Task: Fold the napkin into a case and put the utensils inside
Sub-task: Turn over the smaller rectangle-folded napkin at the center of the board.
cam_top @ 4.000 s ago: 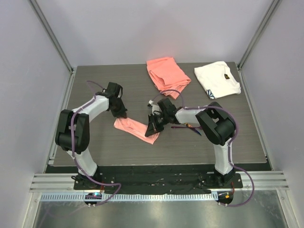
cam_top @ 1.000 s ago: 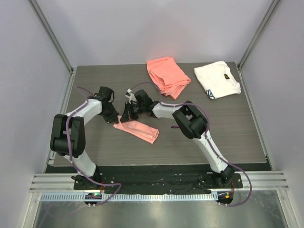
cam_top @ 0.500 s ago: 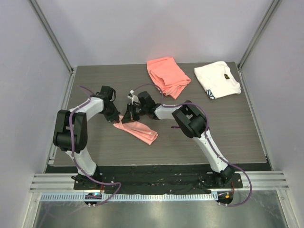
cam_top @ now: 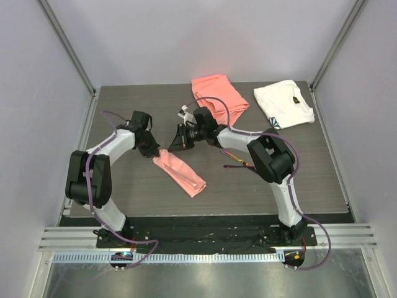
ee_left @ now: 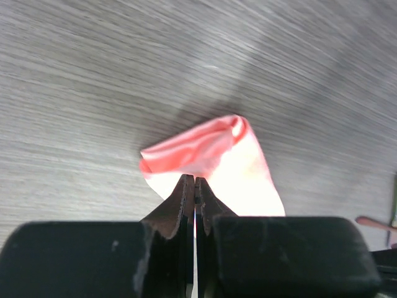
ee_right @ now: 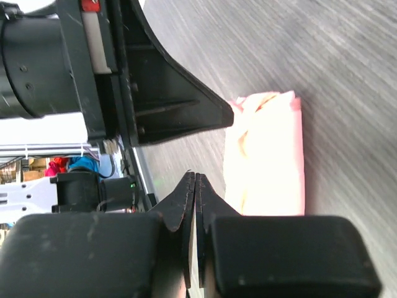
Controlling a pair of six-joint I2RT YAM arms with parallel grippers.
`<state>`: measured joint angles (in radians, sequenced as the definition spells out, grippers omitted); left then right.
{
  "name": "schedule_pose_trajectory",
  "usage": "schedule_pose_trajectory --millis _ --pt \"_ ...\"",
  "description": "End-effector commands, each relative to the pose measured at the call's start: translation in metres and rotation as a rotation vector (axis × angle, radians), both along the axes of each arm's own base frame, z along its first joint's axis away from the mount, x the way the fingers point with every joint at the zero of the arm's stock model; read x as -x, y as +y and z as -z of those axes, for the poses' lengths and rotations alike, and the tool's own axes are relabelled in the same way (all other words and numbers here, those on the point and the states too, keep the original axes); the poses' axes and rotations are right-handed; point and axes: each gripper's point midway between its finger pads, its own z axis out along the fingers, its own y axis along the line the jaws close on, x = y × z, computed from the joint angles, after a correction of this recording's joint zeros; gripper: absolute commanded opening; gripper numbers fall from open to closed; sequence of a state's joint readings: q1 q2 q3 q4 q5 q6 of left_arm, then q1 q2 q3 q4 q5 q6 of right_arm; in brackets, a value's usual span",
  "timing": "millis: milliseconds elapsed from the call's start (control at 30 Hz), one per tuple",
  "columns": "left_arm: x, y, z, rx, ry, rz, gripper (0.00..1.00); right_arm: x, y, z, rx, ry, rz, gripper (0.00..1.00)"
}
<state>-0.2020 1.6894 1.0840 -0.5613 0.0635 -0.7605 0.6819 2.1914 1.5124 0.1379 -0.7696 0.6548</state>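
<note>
Two jaw pairs closed | left gripper (ee_left: 195, 184) pinching case (cam_top: 180, 173) (far end) | right gripper (ee_right: 195, 178) empty beside it

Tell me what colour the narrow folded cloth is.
That narrow folded cloth is pale pink, clearest in the top view.

Your surface (cam_top: 310, 180) layout
Case (cam_top: 180, 174) centre; utensils (cam_top: 239, 163) at its 3 o'clock, left cloth (cam_top: 218, 99) at 1, right cloth (cam_top: 283, 104) at 2.

There are no words or numbers here that can be read. The white cloth (cam_top: 282, 102) at the far right has a small dark mark (cam_top: 296, 98) on it. It may be a tag or logo, but it is too tiny to read.
</note>
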Motion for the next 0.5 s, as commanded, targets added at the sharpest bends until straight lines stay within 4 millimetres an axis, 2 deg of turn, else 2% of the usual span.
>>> schedule_pose_trajectory --millis 0,233,467 --pt "-0.004 -0.007 -0.027 0.028 -0.05 0.029 0.04 0.016 -0.006 -0.011 -0.017 -0.027 -0.036 0.06" --pt "-0.009 -0.016 -0.004 0.048 0.003 0.044 0.03 0.029 -0.004 0.004 -0.008 0.002 -0.063 0.03" --pt "-0.015 -0.026 0.012 0.059 0.008 0.046 0.02 0.056 -0.004 0.029 0.014 0.053 -0.092 0.01"
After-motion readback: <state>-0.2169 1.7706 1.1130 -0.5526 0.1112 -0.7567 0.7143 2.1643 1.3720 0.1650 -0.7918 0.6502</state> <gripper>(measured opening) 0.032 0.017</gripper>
